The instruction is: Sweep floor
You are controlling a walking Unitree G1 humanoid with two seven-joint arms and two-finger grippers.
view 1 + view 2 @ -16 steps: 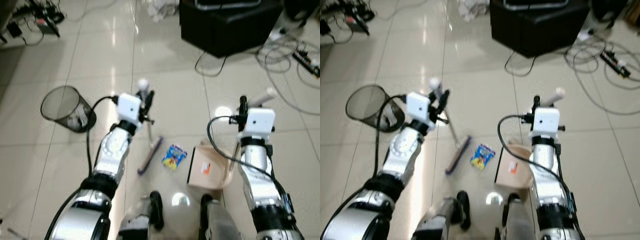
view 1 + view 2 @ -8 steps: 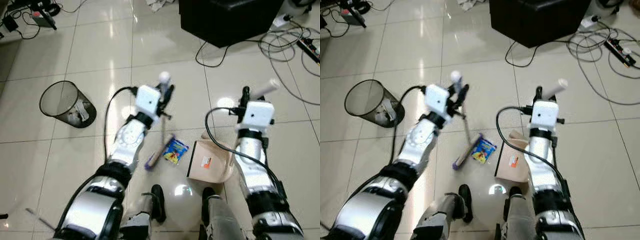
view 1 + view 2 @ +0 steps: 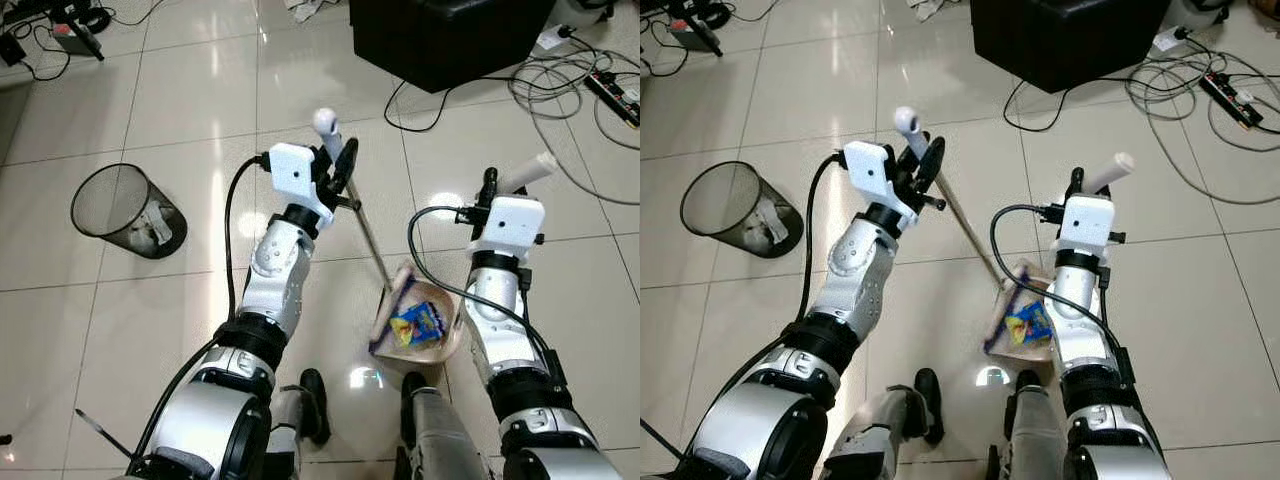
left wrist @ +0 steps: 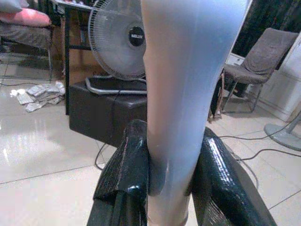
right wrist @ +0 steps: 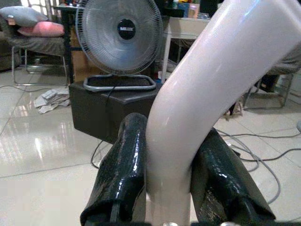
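Wrapper [image 3: 417,325] in dustpan [image 3: 443,345], below right hand [image 3: 487,192].

Nothing can be read with confidence. The fan [image 4: 123,38] carries a small white word on its dark centre badge [image 4: 136,36] (a brand name, by the look of it), also seen in the right wrist view, but the letters are too small to make out. The bright wrapper [image 3: 417,324] lying in the dustpan [image 3: 445,340] has coloured print, too blurred to read.
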